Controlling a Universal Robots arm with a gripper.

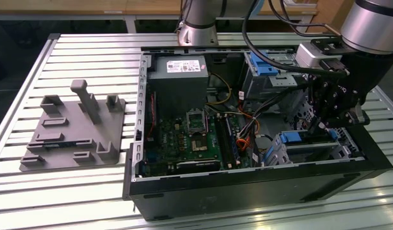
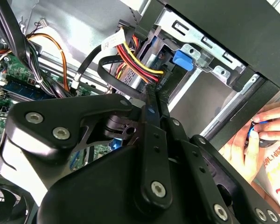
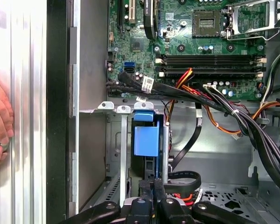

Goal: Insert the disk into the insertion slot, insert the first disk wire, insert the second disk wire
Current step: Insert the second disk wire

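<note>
The disk [image 3: 146, 140] sits inside the insertion slot [image 3: 122, 154], a silver metal cage at the case's front corner; its blue carrier end [image 1: 292, 138] faces the motherboard. My gripper [image 3: 153, 183] hangs over the cage [image 1: 324, 149] with its fingers [image 2: 151, 122] pressed together, shut. At their tips a black flat wire [image 2: 113, 75] ends against the disk's back. I cannot tell whether it is pinched or only touched. A bundle of yellow, red and black wires [image 2: 134, 60] runs to the same end of the disk.
The open computer case [image 1: 248, 189] lies on a slatted metal table [image 1: 75, 191]. A taller bay with a blue latch [image 1: 263, 64] stands behind. Loose cables [image 3: 233, 119] cross the motherboard [image 1: 190, 136]. A grey fixture plate [image 1: 68, 143] lies at the exterior view's left. A person's hand [image 2: 259, 140] rests outside the case.
</note>
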